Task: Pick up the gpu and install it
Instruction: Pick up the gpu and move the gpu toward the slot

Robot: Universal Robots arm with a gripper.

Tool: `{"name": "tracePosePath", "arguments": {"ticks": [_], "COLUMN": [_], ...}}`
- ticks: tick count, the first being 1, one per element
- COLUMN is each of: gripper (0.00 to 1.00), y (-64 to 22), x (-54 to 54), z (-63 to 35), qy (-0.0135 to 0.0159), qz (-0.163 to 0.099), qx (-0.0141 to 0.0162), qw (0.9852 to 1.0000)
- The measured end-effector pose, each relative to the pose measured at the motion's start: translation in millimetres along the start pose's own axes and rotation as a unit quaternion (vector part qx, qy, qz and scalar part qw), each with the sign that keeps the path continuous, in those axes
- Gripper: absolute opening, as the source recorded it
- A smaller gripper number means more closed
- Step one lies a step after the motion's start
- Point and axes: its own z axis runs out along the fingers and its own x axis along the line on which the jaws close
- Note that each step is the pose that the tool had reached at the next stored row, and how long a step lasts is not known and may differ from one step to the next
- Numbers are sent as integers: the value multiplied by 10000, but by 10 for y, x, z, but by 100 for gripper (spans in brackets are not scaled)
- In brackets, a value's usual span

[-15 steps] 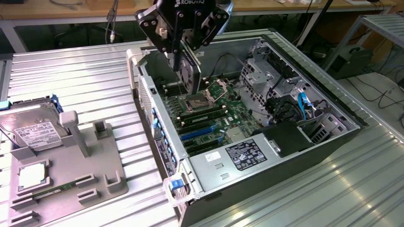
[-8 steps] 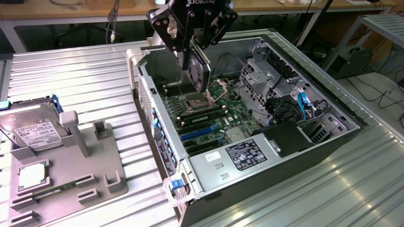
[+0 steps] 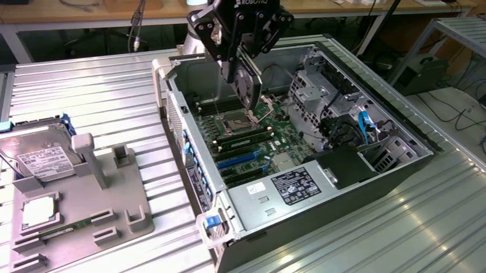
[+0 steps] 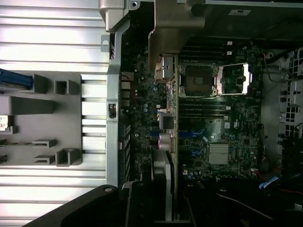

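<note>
The gpu [image 3: 249,86], a thin black card with a silvery metal edge, hangs upright in the air over the open computer case [image 3: 395,133]. My gripper [image 3: 240,60] is shut on its upper part. The card's lower edge sits above the motherboard [image 3: 254,139], near the CPU socket [image 3: 237,122] and short of the blue slots [image 3: 240,159]. In the wrist view the gpu [image 4: 168,120] shows edge-on, running from my gripper [image 4: 162,189] out over the board, with its metal bracket [image 4: 171,33] at the far end.
On the exterior view's left stands a grey holder [image 3: 91,205] with a silver hard drive [image 3: 40,162], a processor chip [image 3: 38,211] and a green memory stick [image 3: 53,233]. A drive cage [image 3: 311,85] and cables [image 3: 365,128] crowd the case's far side.
</note>
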Motion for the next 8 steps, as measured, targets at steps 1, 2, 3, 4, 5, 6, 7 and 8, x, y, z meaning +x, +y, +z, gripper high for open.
{"name": "tracePosePath", "arguments": {"ticks": [1,2,3,4,5,6,7,8], "gripper": [29,29,29,29,29,29,29,29], "y": [0,-1,-1,-2,-2,-2,-2,-3], "x": [-20,-39,-52,-63,-74,-85,-100,-111], "z": [1,1,2,2,3,3,4,4], "qy": [0,0,0,0,-1,-1,-1,-1], "qz": [0,0,0,0,0,0,0,0], "qx": [0,0,0,0,0,0,0,0], "qw": [10000,10000,10000,10000,10000,10000,10000,10000]}}
